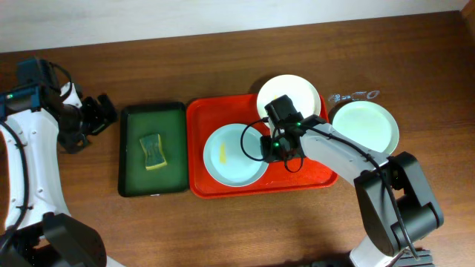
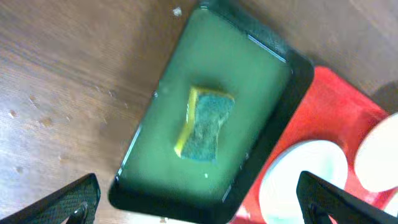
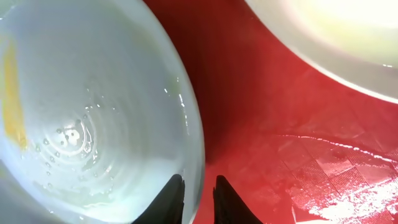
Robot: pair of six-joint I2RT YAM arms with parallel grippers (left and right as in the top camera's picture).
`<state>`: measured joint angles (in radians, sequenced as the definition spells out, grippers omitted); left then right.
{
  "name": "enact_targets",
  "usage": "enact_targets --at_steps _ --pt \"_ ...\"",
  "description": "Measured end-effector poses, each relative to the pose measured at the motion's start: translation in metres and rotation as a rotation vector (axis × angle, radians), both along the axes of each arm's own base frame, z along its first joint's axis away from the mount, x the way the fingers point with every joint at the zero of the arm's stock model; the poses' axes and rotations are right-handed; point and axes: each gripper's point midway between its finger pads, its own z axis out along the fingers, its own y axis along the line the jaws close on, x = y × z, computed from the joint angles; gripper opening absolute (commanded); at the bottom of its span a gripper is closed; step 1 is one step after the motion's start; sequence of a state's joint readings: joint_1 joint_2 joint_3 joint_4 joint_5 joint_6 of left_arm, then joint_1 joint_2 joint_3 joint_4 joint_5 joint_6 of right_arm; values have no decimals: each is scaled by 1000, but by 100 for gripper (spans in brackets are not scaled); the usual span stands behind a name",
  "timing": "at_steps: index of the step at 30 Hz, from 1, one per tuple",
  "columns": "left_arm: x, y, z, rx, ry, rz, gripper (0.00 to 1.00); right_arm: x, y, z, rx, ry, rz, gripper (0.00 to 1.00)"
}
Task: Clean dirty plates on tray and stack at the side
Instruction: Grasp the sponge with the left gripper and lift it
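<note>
On the orange-red tray (image 1: 200,185) lies a pale blue plate (image 1: 236,154) with a yellow smear (image 3: 12,99) and water drops. My right gripper (image 3: 199,183) straddles its right rim, one finger inside the plate (image 3: 93,112) and one over the tray (image 3: 280,124). The jaws stand narrowly open, with red showing beside the rim. A white-cream plate (image 1: 289,95) rests at the tray's back right corner. Another mint plate (image 1: 365,126) sits on the table to the right of the tray. My left gripper (image 2: 198,186) hangs wide open and holds nothing, high up by the left edge of the dark green tray (image 2: 249,74).
The dark green tray (image 1: 126,148) stands left of the red tray and holds a yellow-green sponge (image 1: 152,152) in a film of water. The sponge (image 2: 205,124) lies at its middle. Some small clear litter (image 1: 355,96) lies behind the right plate.
</note>
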<state>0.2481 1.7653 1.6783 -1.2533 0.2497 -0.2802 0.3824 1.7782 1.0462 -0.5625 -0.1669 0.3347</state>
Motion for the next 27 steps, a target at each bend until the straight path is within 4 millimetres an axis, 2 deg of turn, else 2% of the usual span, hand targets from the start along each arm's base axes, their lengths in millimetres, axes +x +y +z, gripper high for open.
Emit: enact_targets --at_steps 2,6,11,15,17,19,21,23,25,27 --pt "-3 -5 0 -10 11 -21 99 0 0 0 0 -1 4 19" --pt "-10 -32 -13 -28 50 -109 99 -1 2 0 9 4 4 19" --pt "-11 -72 -41 -12 39 -294 99 -1 2 0 13 5 6 20" --pt "-18 -109 -73 2 40 -430 99 -1 3 0 15 7 6 20" --pt "-25 -120 -82 8 50 -473 76 -2 2 0 14 10 7 20" --pt "-20 -115 -84 50 37 -469 75 -3 2 0 14 12 6 20" --pt "-13 -89 -88 193 57 -375 73 -3 2 0 13 14 7 20" --pt "-11 -77 -88 253 65 -319 69 -3 2 0 13 14 6 20" --pt "-8 -69 -87 294 64 -279 63 -3 2 0 13 13 7 20" --pt "-6 -65 -89 311 63 -256 62 -3 2 0 13 14 6 20"
